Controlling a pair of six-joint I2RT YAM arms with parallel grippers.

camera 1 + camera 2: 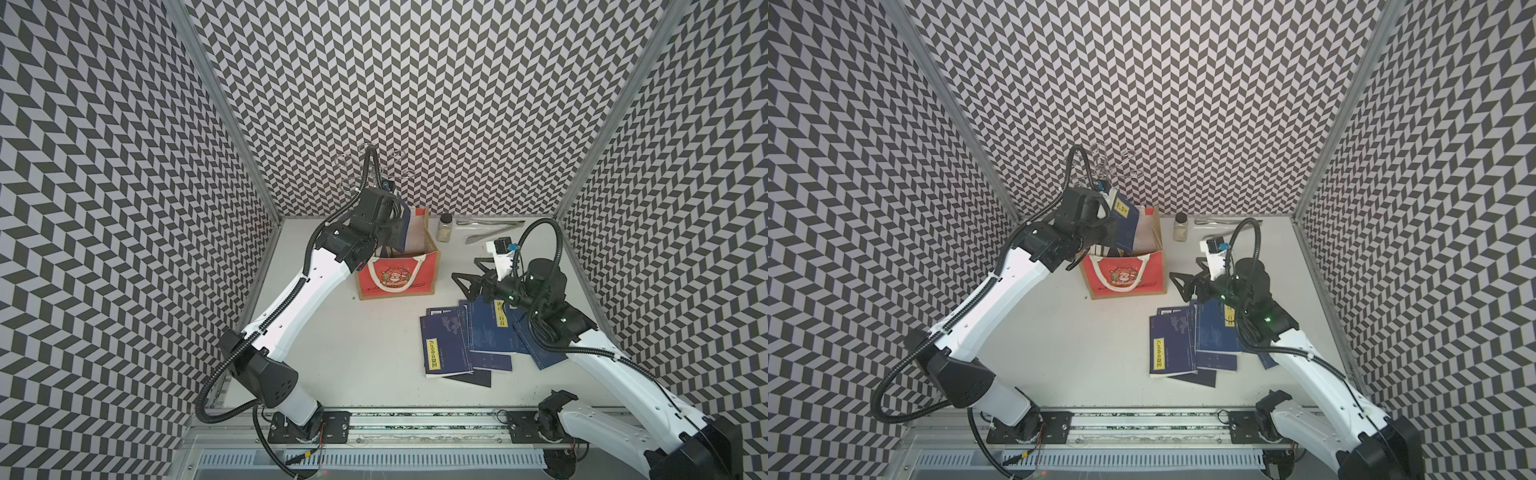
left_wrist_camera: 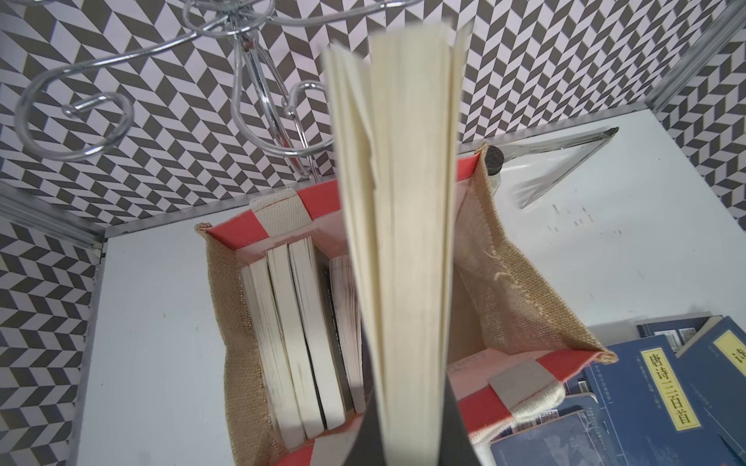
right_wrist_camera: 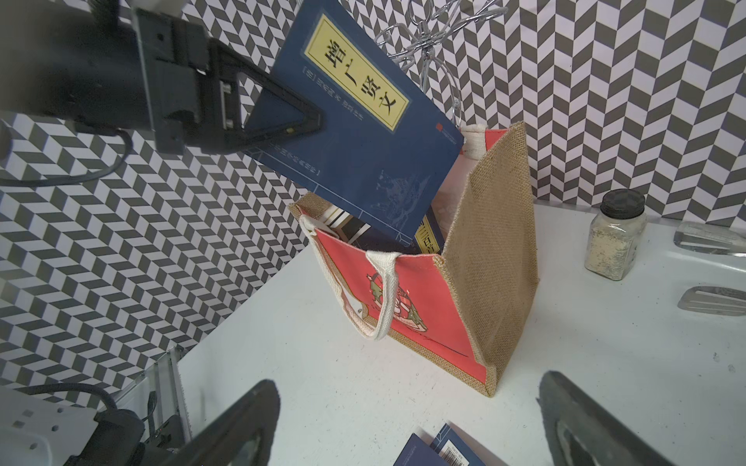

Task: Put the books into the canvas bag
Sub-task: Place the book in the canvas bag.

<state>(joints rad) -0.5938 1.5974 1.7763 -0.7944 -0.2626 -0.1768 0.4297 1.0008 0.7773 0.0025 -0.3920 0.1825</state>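
Lying nearest: navy books [image 1: 465, 336] overlapped on the desk | right end effector [image 1: 468, 275] near their far edge, spread wide, empty | canvas bag [image 1: 399, 278] upright, books on edge [image 2: 298, 335] filling one side | left end effector [image 3: 298, 121] clamped on a tilted navy book [image 3: 363, 133], lower corner at the mouth, seemingly aimed at the free gap | jar [image 1: 445, 227], tongs [image 1: 490, 230] behind, no obstruction.

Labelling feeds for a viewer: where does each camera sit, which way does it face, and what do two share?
Top views: high over the front edge, looking down at the whole table; left arm and right arm show.
Left wrist: on the left arm, looking down the held book into the bag; hardly any arm shows.
Right wrist: on the right arm, low, facing the bag; the open right gripper shows, and the left gripper shut on the book.
Shared: both wrist views show the bag and wire rack.
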